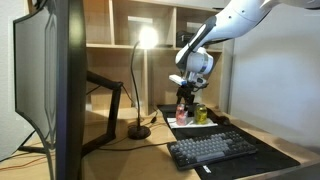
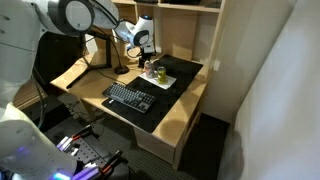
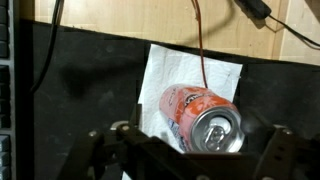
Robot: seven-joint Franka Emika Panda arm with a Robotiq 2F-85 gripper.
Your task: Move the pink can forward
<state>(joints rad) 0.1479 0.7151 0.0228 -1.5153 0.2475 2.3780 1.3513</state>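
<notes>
Standing upright, the pink can [image 3: 197, 115] is resting on a white napkin [image 3: 190, 65] laid over a black mat [image 3: 80, 90], with a yellow-green can [image 1: 201, 115] just beside it. The gripper [image 3: 190, 148] is hovering directly above it, fingers spread wide and holding nothing, one on each side of the can. Grasping well is probably going to mean lowering until the fingers are straddling the can's middle, centring it, closing gently so the thin wall is not denting, and steering clear of the neighbouring can.

The wooden desk [image 1: 125, 155] bears a black mat [image 2: 178, 78] and a lamp base [image 1: 138, 131].
</notes>
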